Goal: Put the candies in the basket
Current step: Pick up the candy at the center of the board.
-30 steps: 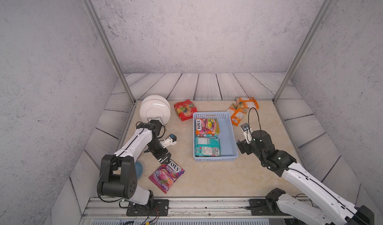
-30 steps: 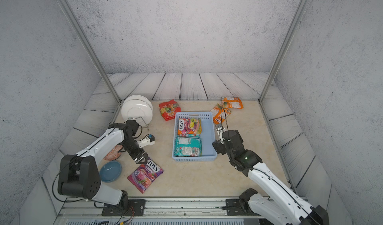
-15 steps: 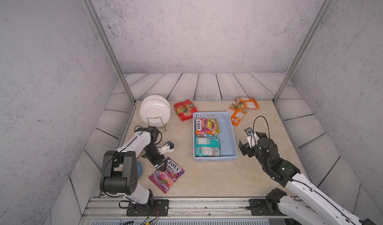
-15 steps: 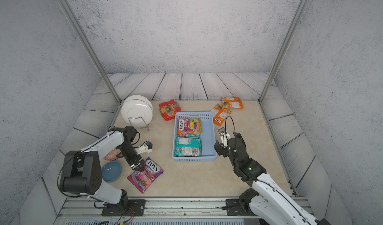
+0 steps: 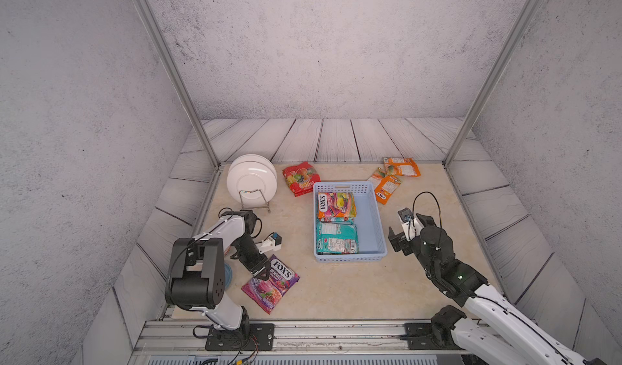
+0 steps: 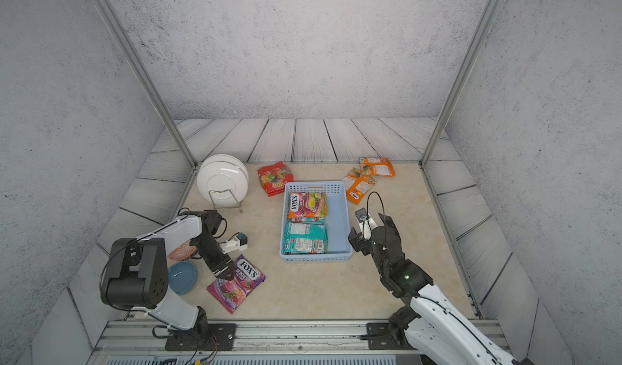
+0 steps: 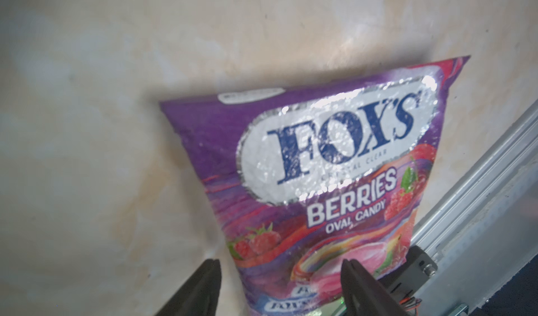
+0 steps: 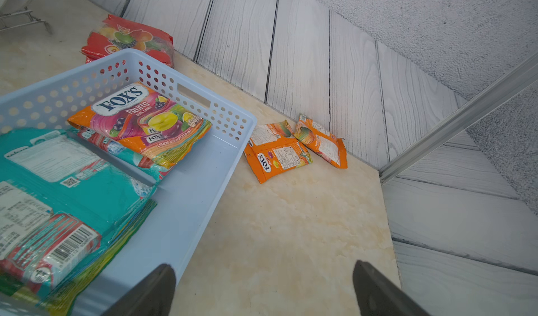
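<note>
Candy bag (image 7: 320,169) lies just beneath left gripper (image 7: 281,263).

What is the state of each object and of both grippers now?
basket: holds fruits bag and teal bags
purple bag: flat on table, outside basket
left gripper: fingers apart, over purple bag's edge
right gripper: open, empty
red bag: on table, outside basket
orange bags: on table, outside basket
plates: standing upright
blue bowl: upright, empty
</note>
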